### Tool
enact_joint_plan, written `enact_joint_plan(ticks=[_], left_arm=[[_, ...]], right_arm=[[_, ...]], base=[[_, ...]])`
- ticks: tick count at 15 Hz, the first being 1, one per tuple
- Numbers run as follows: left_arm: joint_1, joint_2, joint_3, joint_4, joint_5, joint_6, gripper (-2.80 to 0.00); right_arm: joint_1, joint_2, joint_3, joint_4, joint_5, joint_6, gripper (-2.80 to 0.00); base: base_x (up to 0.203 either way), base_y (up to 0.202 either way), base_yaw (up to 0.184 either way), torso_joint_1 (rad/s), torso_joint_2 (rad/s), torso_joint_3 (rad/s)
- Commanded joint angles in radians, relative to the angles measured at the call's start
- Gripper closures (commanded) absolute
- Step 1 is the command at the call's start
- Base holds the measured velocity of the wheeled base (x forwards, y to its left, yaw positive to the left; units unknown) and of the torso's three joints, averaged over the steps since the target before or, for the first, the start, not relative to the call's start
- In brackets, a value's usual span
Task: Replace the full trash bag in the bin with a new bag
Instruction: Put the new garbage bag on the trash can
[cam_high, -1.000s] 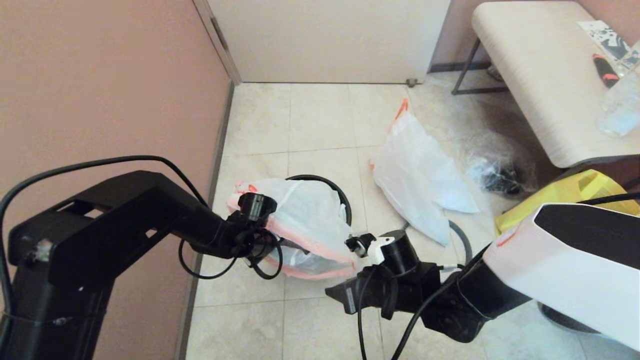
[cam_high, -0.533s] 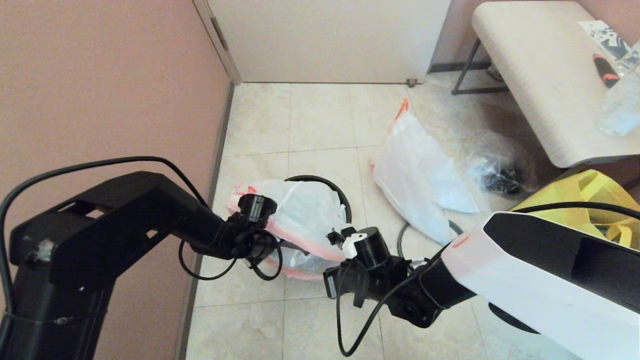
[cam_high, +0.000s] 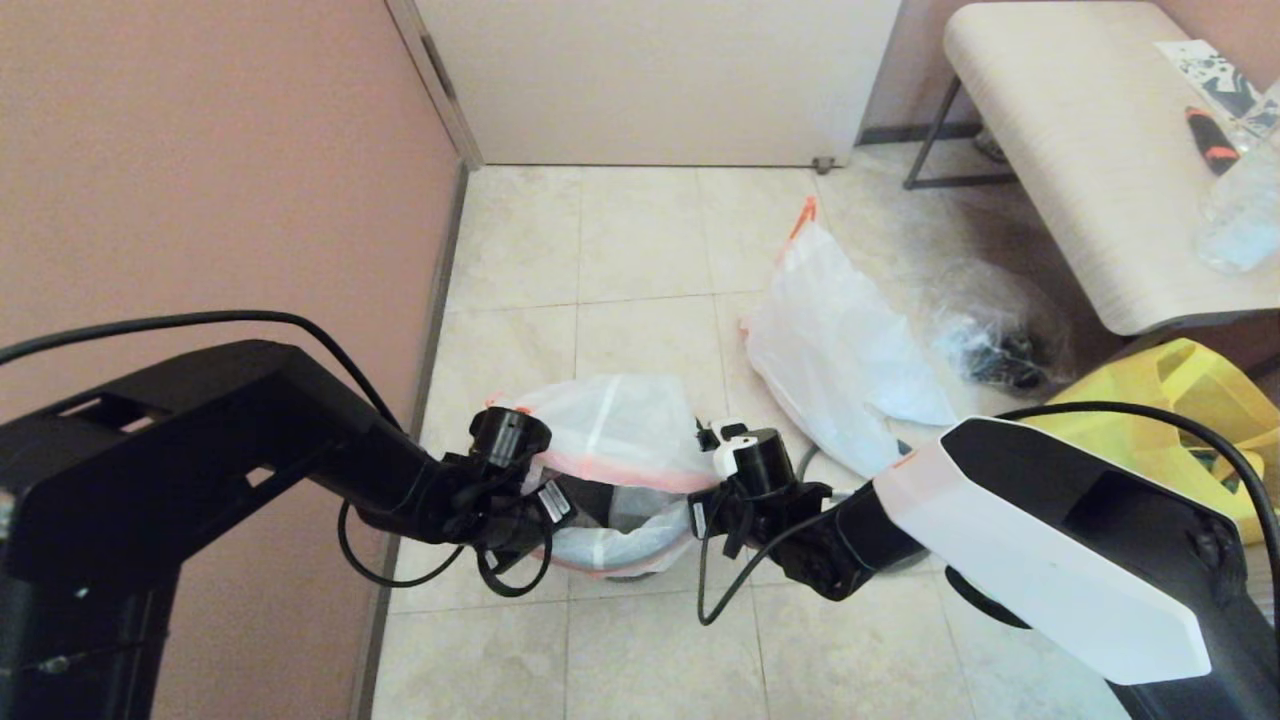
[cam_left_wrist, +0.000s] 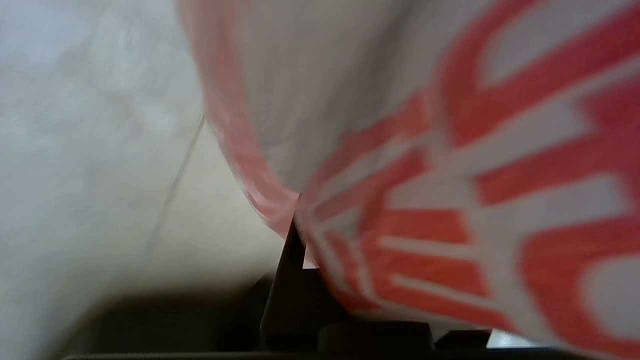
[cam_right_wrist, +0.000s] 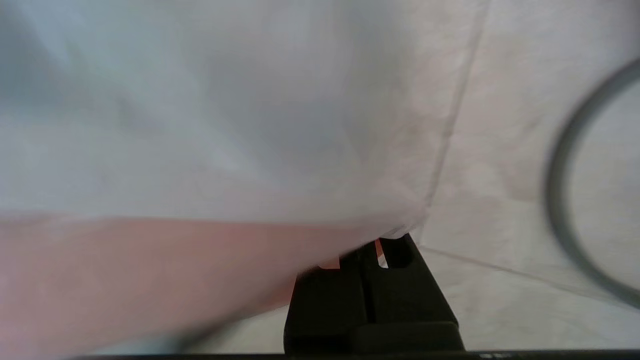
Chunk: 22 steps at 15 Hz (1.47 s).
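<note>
We held the new bag (cam_high: 615, 430) over the bin (cam_high: 620, 505), by the wall. Our left claw (cam_left_wrist: 295, 235) pinched its orange edge on one side. Our right claw (cam_right_wrist: 372, 250) pinched the other side. The full bag (cam_high: 840, 370) lay flat on the floor nearby.

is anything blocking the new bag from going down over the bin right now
Nothing visible does. The left gripper and right gripper hold the new bag stretched open by its pinkish edge right above the bin, whose dark opening shows beneath it. The full trash bag lies apart on the floor.
</note>
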Motion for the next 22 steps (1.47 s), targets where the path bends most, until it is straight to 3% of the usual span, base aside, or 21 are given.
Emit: enact_joint_plan(ticks=[1,3,13,22], left_arm=[[-0.02,-0.03,0.045,0.055,-0.004,0.018,0.0],[-0.032,-0.031,0.09,0.055,-0.004,0.02,0.0],[-0.059,0.065,0.063,0.011,0.001,0.173,0.0],[-0.078,0.056,0.101,-0.033,-0.036,0.251,0.0]], right_arm=[[-0.004,-0.013,-0.005,-0.006,-0.059,0.002,0.0],[0.001,-0.023,-0.002,-0.007,-0.112,0.001,0.0],[0.006,-0.068,-0.032,-0.009,-0.11,0.002,0.0],[-0.002,0.047,-0.265,0.044,-0.084,-0.033,0.0]], base=[[0.0,0.0,0.0,0.0,0.0,0.0],[0.0,0.0,0.0,0.0,0.0,0.0],[0.0,0.0,0.0,0.0,0.0,0.0],[0.0,0.0,0.0,0.0,0.0,0.0]])
